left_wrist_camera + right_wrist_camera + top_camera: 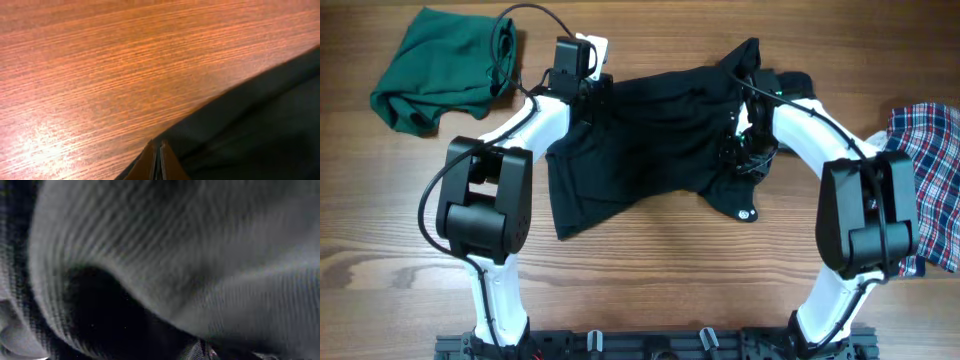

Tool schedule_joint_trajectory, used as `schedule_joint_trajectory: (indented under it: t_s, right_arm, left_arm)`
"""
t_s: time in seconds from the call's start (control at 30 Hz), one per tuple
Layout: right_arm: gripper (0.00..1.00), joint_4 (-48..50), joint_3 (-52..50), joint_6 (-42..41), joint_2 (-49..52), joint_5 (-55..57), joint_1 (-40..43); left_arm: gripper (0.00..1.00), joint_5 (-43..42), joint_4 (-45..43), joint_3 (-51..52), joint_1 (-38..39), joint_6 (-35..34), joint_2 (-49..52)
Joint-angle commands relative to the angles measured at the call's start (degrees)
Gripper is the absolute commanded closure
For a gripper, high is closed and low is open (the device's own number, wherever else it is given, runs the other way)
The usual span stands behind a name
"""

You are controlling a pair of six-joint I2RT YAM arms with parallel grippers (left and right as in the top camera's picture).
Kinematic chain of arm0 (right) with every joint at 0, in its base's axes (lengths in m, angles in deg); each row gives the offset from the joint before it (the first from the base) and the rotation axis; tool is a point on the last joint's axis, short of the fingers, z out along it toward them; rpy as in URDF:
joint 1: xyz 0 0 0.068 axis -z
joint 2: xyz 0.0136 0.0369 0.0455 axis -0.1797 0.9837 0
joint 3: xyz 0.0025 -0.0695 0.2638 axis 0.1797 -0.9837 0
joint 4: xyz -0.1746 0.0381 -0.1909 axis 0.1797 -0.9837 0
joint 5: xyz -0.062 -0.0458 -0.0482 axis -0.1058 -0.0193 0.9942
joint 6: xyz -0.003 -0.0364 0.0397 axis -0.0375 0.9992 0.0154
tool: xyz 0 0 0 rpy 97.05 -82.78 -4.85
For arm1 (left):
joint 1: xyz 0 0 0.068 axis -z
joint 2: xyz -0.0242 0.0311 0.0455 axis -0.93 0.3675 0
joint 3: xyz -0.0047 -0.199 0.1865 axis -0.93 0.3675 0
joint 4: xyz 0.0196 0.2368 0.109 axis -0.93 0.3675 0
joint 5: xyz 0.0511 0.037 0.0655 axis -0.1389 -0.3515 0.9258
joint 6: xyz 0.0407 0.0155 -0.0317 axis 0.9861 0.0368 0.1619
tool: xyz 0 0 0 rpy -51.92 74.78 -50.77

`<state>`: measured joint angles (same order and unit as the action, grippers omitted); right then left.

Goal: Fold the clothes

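Note:
The black top (640, 150) lies rumpled across the middle of the table, a small white logo mark (746, 213) on its lower right corner. My left gripper (582, 88) is at its upper left edge. In the left wrist view this gripper (158, 156) is shut, its tips pinched on the rim of the black top (260, 125). My right gripper (740, 120) is buried in the raised right side of the top. In the right wrist view ribbed dark cloth (175, 245) fills the frame, and only a bit of one finger (199, 352) shows.
A dark green garment (440, 70) lies bunched at the far left corner. A red-white-blue plaid one (930, 170) lies at the right edge, partly under my right arm. Bare wooden table (650, 280) runs along the front.

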<state>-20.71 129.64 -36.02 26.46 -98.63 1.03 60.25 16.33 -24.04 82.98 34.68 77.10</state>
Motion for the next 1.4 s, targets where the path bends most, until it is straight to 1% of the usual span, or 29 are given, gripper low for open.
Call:
schedule_joint_trajectory:
  t_s: [0.0,0.03,0.13,0.2,0.27,0.37,0.47,0.57,0.67,0.77,0.8,0.87,0.9,0.97,1.0,1.03,1.13,1.23,1.3,1.37]
  right_arm:
    - [0.40,-0.74,-8.68,-2.80,5.73,1.70,-0.31]
    - [0.43,-0.39,-9.73,-3.45,5.73,1.68,-0.31]
    - [0.57,-1.36,-10.56,-4.66,5.73,1.73,-0.31]
    - [0.59,-3.23,-10.56,-9.42,5.70,4.61,-0.31]
    - [0.58,-4.35,-10.56,-12.57,5.68,7.10,-0.24]
    - [0.58,-4.76,-10.56,-14.95,5.60,7.13,1.51]
    - [0.59,-4.79,-10.56,-15.23,4.57,8.41,6.36]
    - [0.57,-4.37,-10.56,-14.82,1.79,9.22,13.14]
    - [0.54,-3.76,-10.56,-14.62,-1.11,11.30,20.15]
    - [0.54,-2.91,-10.56,-11.69,-2.78,11.06,26.73]
    - [0.53,-2.95,-10.56,-11.13,-2.80,10.95,27.50]
    - [0.51,-3.15,-10.56,-10.14,-2.80,10.97,27.61]
    - [0.49,-3.13,-10.54,-9.35,-2.89,10.95,27.19]
    - [0.30,-3.08,-10.51,-8.57,-3.28,10.99,26.12]
    - [0.23,-2.93,-10.51,-8.48,-3.56,10.97,25.81]
    - [0.19,-2.47,-10.47,-8.04,-4.13,10.88,25.59]
    - [0.16,-1.66,-10.43,-7.17,-5.73,10.32,25.62]
    - [0.12,-1.01,-10.43,-5.70,-7.10,9.44,25.62]
    - [0.10,-0.68,-10.36,-4.28,-7.48,8.24,25.62]
    - [0.10,-0.35,-10.32,-3.23,-7.48,6.67,25.62]
  left_arm:
    - [0.96,0.79,-0.66,-0.02,-0.31,0.28,1.07]
    - [0.96,1.25,-0.66,-0.02,-0.31,0.31,1.07]
    - [0.96,3.48,-0.52,-0.02,-0.31,0.46,1.07]
    - [0.96,4.28,0.09,-0.02,-0.31,0.48,1.05]
    - [0.96,4.28,1.03,-0.07,-0.31,0.48,0.98]
    - [0.96,4.31,1.84,-0.09,-0.31,0.48,0.83]
    - [0.96,4.28,3.08,-0.11,-0.31,0.48,0.13]
    - [0.96,4.28,3.48,-0.13,-0.31,0.48,-0.61]
    - [0.96,4.26,3.50,-0.13,-0.31,0.46,-0.74]
    - [0.96,4.26,3.52,-0.13,-0.31,0.46,-0.76]
    - [0.96,4.26,3.50,-0.13,-0.31,0.46,-0.79]
    - [0.95,4.24,3.52,-0.13,-0.31,0.46,-0.79]
    - [0.95,4.24,3.80,-0.13,-0.26,0.46,-0.85]
    - [0.96,4.24,5.66,-0.17,0.37,0.48,-1.79]
    - [0.96,4.24,7.32,-0.17,1.01,0.50,-2.82]
    - [0.96,4.22,9.62,-0.17,1.70,0.46,-4.24]
    - [0.96,1.73,18.10,-0.17,5.07,0.44,-10.05]
    - [0.94,-5.42,24.98,-0.17,9.31,0.44,-15.52]
    - [0.96,-8.04,28.81,-0.15,12.76,0.44,-16.65]
    - [0.96,-7.34,31.45,-0.15,14.91,0.44,-15.23]
